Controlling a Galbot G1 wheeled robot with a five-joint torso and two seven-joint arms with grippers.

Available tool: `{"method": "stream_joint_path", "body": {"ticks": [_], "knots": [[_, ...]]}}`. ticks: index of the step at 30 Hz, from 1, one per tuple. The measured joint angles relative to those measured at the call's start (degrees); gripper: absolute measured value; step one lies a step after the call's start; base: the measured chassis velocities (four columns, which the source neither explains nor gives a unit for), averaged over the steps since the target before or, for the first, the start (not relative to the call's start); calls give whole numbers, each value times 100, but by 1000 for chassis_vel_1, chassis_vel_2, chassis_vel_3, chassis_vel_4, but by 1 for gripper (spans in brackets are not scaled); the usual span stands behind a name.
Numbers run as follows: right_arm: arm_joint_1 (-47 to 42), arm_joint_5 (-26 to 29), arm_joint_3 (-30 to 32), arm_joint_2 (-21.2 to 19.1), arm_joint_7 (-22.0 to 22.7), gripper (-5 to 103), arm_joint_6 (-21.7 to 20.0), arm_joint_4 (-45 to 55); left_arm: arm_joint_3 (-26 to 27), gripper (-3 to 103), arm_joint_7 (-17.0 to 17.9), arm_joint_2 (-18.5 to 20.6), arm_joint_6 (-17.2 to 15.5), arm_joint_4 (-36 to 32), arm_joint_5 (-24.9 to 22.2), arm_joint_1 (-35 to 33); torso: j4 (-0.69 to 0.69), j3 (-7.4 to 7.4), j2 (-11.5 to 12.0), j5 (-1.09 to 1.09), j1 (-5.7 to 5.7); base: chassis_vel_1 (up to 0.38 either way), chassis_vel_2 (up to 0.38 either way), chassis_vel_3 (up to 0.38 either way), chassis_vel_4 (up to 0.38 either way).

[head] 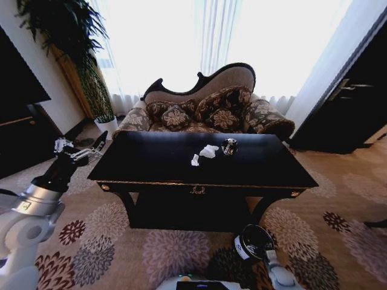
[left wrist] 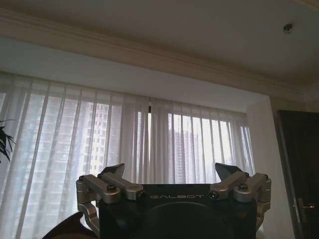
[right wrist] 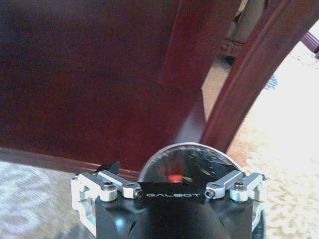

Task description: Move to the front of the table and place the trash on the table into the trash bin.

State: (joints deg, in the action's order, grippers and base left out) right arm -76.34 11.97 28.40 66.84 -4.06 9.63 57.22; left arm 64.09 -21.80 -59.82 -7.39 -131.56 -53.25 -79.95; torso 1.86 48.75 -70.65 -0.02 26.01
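Observation:
The black table (head: 157, 163) with gold trim stands straight ahead. Near the middle of its top lies the trash: two white paper wads (head: 208, 151) (head: 195, 160) and a dark shiny lump (head: 229, 146) just right of them. Low in front of the table's right side, my right gripper (head: 266, 257) (right wrist: 169, 172) is open at the rim of the black trash bin (head: 251, 243) (right wrist: 185, 162), which tilts its mouth toward the table's curved leg (right wrist: 239, 79). My left gripper (head: 78, 152) (left wrist: 172, 172) is open and raised beside the table's left end, pointing at the curtained window.
A patterned sofa (head: 205, 103) stands right behind the table. A tall plant (head: 78, 60) and a dark cabinet (head: 18, 121) are at the left, and a dark door (head: 351, 103) is at the right. Flowered carpet (head: 109, 241) lies around the table.

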Motion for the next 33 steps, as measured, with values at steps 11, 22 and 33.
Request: {"method": "stream_joint_path", "body": {"ticks": [11, 22, 33], "knots": [[-973, -254, 522, 344, -1304, 100, 315, 1695, -74, 100, -5, -117, 22, 48, 5, 22, 0, 0, -1, 0, 0, 0, 0, 0, 0], [-1554, 355, 789, 475, -2413, 100, 845, 2615, -34, 100, -3, -183, 23, -274, -57, -127, 0, 0, -1, 1, 0, 0, 0, 0, 0], [-2481, 961, 1024, 755, -2072, 100, 505, 4448, 96, 100, 17, -172, 17, -375, -203, -125, 1, 0, -1, 1, -1, 0, 0, 0, 0]]}}
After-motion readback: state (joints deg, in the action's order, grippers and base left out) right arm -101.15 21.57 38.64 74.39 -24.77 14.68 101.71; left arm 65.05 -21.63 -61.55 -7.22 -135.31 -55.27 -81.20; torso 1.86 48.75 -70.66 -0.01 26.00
